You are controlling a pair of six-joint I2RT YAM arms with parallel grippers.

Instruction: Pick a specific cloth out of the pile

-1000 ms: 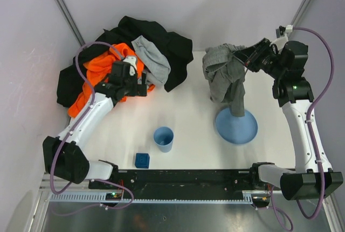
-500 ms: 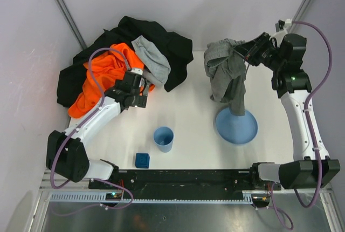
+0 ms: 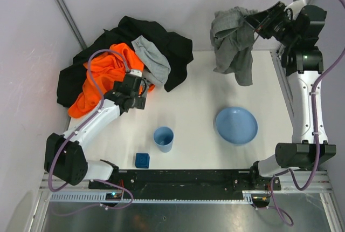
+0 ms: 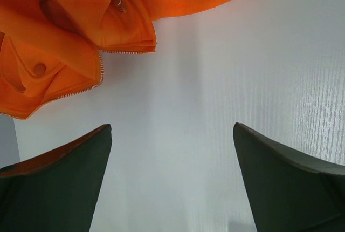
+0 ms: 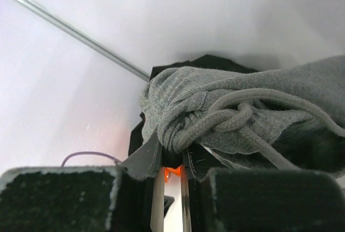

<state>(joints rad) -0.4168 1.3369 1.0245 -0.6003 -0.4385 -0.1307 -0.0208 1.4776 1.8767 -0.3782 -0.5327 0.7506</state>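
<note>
Top external view: a white table (image 3: 194, 102) is hemmed in by pale walls on the left, far and right sides, with its widest bare stretch running across the middle between the pile (image 3: 161, 40) at the far left and the blue plate (image 3: 236, 125) at the near right. One pile holds one large black garment, one orange garment (image 3: 102, 73) and one light-grey cloth (image 3: 153, 62). One medium-grey cloth (image 3: 232, 40), the cloth of the task, hangs in the air at the far right, well apart from the pile and beyond the plate. Nearer the front stand one blue cup (image 3: 163, 138) and one small blue cube (image 3: 142, 159). Two grippers show: the right gripper (image 3: 254, 22) is clamped tight on a bunched fold of the cloth, its drawstring cord looped just beside the fingers (image 5: 141, 162); the left gripper (image 3: 141, 96) hovers over bare table at the orange garment's edge, jaws spread wide, holding nothing.
</note>
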